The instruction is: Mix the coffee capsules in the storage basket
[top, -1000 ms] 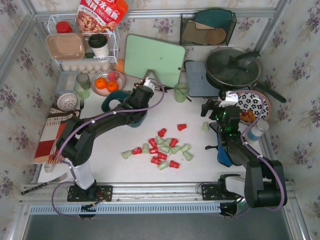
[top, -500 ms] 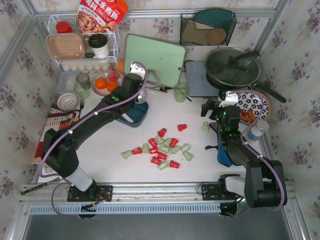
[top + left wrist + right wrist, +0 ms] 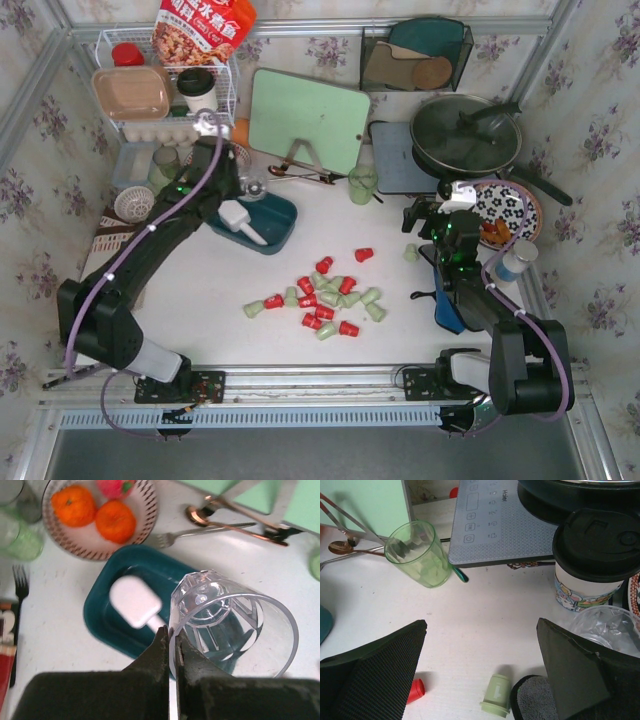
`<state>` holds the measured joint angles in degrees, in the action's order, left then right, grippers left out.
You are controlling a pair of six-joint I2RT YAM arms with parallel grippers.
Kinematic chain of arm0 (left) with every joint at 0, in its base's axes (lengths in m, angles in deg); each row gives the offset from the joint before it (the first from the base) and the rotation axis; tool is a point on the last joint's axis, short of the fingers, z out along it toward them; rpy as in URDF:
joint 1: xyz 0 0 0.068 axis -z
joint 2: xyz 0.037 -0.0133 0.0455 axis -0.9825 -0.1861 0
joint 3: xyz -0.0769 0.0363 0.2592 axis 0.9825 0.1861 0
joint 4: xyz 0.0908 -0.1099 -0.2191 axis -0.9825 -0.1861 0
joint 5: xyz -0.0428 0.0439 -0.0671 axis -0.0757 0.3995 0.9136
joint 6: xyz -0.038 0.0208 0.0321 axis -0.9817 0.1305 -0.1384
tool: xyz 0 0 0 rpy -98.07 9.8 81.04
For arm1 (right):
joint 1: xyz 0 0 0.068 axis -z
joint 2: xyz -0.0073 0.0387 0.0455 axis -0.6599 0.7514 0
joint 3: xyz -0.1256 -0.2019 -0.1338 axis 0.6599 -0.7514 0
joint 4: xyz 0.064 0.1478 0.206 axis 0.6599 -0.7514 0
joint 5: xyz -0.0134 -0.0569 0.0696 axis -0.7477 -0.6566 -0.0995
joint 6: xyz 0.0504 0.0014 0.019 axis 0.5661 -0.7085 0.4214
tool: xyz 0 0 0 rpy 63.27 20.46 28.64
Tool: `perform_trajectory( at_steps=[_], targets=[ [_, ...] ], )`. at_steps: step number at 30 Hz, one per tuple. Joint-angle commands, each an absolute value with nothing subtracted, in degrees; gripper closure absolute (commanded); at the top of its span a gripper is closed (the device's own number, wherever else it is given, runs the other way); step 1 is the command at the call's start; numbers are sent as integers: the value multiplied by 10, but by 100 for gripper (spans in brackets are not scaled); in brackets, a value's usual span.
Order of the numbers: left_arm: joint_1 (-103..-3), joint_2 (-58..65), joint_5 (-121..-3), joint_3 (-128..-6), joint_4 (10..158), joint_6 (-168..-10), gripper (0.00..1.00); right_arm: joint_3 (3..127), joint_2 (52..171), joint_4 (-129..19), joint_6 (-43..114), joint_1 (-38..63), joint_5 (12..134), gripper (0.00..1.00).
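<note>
Left tool with glass farther back-left

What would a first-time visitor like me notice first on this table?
Probably the coffee capsules, bright red and pale mint green, scattered loose in the middle of the white table. Next, the left gripper pinches the rim of a clear plastic cup by the dark teal storage basket, which holds a white scoop and no capsules that show.
</note>
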<state>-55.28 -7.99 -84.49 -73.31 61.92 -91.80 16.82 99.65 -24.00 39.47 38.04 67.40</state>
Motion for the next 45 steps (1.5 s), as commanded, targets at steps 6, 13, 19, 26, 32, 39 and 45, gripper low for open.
perform_trajectory(
  at_steps=[6, 13, 19, 26, 32, 39, 45],
  targets=[
    [-777, -1, -770, -621, 590, -1078, 100, 175, 1002, -243, 396, 380, 673, 0],
    [-917, -57, -707, -621, 553, -1101, 100, 179, 1009, -247, 396, 380, 677, 0],
    [-947, -131, -676, -685, 522, -1079, 100, 183, 1017, -249, 398, 380, 681, 0],
    [-947, -217, -677, -767, 497, -1070, 100, 186, 1025, -250, 399, 380, 687, 0],
    [-947, -285, -665, -821, 478, -1078, 98, 188, 1031, -250, 399, 380, 688, 0],
    [-931, -318, -667, -858, 485, -1097, 76, 192, 1037, -253, 399, 380, 692, 0],
    [-918, -333, -676, -876, 491, -1104, 63, 192, 1037, -256, 397, 380, 691, 0]
  ],
)
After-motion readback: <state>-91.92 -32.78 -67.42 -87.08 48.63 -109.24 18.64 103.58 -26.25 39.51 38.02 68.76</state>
